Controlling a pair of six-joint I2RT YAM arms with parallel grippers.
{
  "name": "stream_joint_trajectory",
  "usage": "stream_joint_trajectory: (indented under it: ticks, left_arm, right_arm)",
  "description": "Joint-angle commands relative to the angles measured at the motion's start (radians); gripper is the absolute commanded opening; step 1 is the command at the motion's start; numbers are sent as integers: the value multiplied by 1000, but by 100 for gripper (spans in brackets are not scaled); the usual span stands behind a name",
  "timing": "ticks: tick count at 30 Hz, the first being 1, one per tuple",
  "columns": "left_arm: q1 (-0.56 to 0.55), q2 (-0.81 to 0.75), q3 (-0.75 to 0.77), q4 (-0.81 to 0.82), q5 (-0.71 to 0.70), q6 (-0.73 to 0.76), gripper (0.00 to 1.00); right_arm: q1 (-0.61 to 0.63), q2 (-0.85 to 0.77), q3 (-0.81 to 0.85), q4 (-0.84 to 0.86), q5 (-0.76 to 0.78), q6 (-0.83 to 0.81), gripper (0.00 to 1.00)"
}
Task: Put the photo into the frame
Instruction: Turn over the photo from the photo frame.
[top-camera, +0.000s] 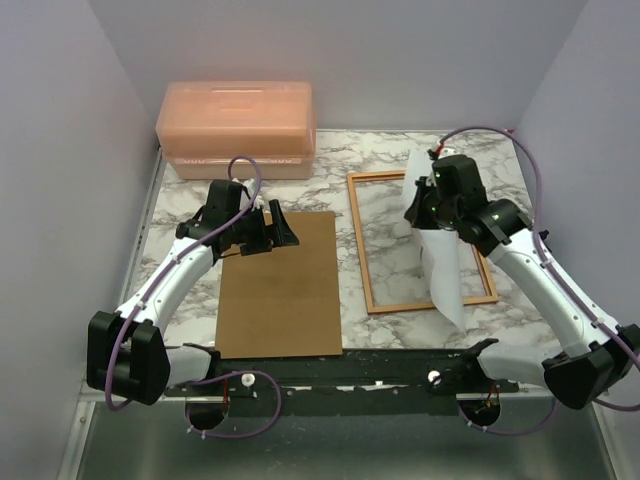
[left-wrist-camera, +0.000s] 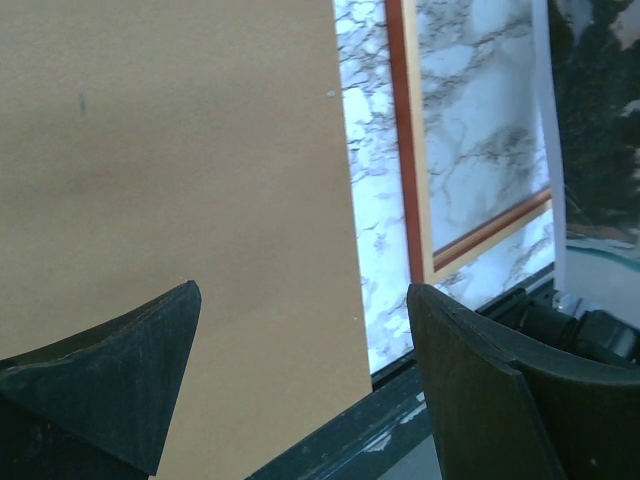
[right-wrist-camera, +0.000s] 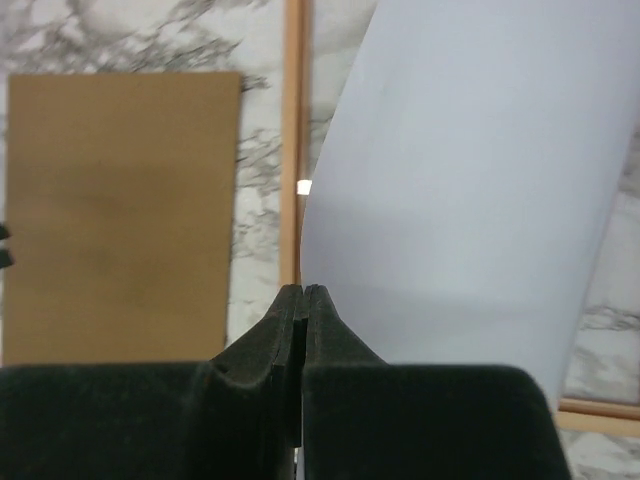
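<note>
Photo (top-camera: 446, 275) is pinched at one edge by the closed right gripper (top-camera: 428, 210) and curls upright over the right half of the frame (top-camera: 362, 240); it should be lowered flat and squared inside the opening, while the left gripper (top-camera: 268, 235) is held wide apart over the backing board (top-camera: 285, 300)

We look into a small booth closed in by plain pale lavender walls: a back wall (top-camera: 350, 50), a left wall (top-camera: 60, 150) and a right wall (top-camera: 590, 90), all softly and evenly lit. The counter (top-camera: 340, 160) is white marble-patterned with grey veins. A translucent peach plastic box (top-camera: 236, 128) stands at its far left, against the back wall. A black rail (top-camera: 350, 365) runs along the near edge, with a dull grey metallic surface (top-camera: 330, 445) below it.
</note>
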Motion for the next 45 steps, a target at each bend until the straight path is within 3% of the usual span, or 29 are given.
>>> stream_joint_trajectory:
  ticks: [1,10,14,20,24,31,40,45]
  left_arm:
    - [-8,-22,-2,83,93,-53,87]
    - [-9,-19,-47,152,147,-109,89]
    - [-9,0,-83,193,165,-125,90]
    - [-10,70,-166,328,237,-188,91]
    - [-32,124,-185,382,252,-204,88]
    - [-96,264,-183,487,270,-245,83]
    - [-171,414,-163,623,280,-300,80]
    - [-182,452,-153,612,246,-302,79]
  right_arm:
    - [123,25,-49,165,-109,68,1]
    - [220,98,-273,506,-206,243,1]
    - [253,176,-288,556,-241,257,9]
    - [259,183,-349,653,-314,297,61]
    - [258,153,-366,646,-288,316,76]
    - [217,121,-393,508,-182,314,80]
    - [-48,41,-622,490,-320,320,80]
    - [-110,27,-652,398,-210,302,83]
